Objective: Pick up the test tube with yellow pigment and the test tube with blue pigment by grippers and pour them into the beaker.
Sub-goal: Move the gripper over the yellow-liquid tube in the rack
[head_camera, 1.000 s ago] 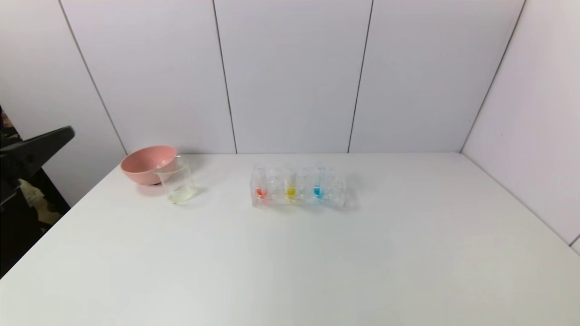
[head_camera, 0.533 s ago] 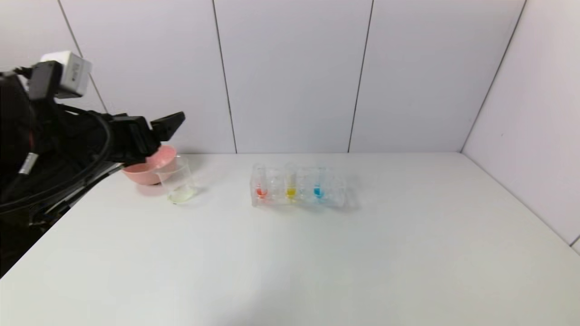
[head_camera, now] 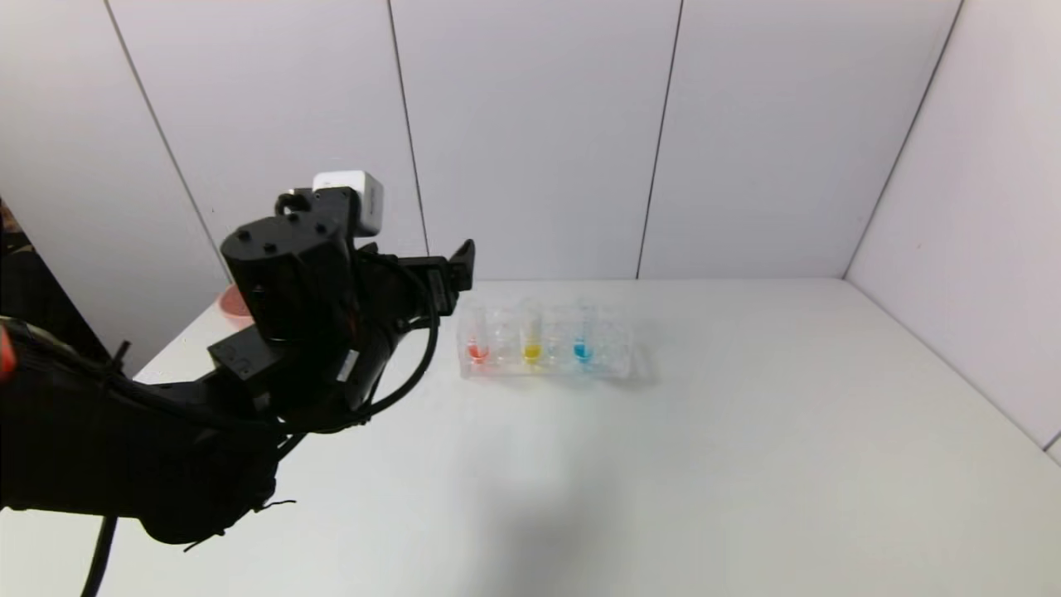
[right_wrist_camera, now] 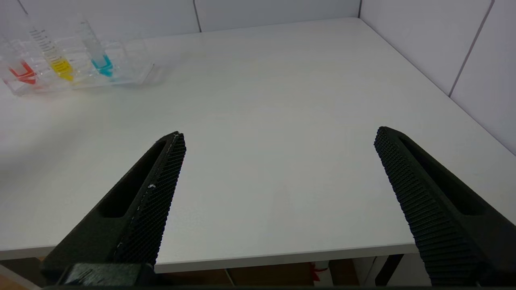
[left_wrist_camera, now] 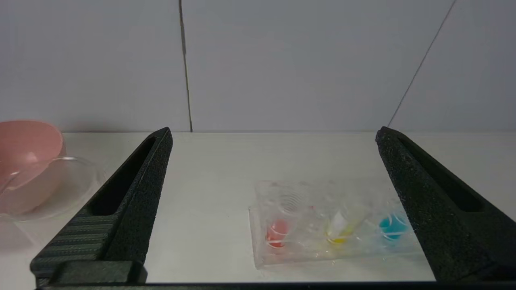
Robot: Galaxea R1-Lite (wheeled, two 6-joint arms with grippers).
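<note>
White table [head_camera: 746, 431] bare right of rack [head_camera: 547, 348]; left gripper [left_wrist_camera: 274, 133], right gripper [right_wrist_camera: 280, 135] jaws wide, empty.

You've got 3 tubes in 1 rack [head_camera: 547, 344]: red [head_camera: 477, 350], yellow [head_camera: 531, 350], blue [head_camera: 582, 349]. Also 1 beaker [left_wrist_camera: 52, 187], 1 pink bowl [left_wrist_camera: 28, 145], 2 grippers: left [left_wrist_camera: 274, 135], right [right_wrist_camera: 280, 139].

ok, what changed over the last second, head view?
The left arm swung in from the left edge toward the middle. Its tool now hangs open just left of the rack, holding nothing, and the arm hides the beaker and most of the pink bowl in the head view. The red, yellow and blue tubes stayed racked. The right tool is open off the table's near edge.
</note>
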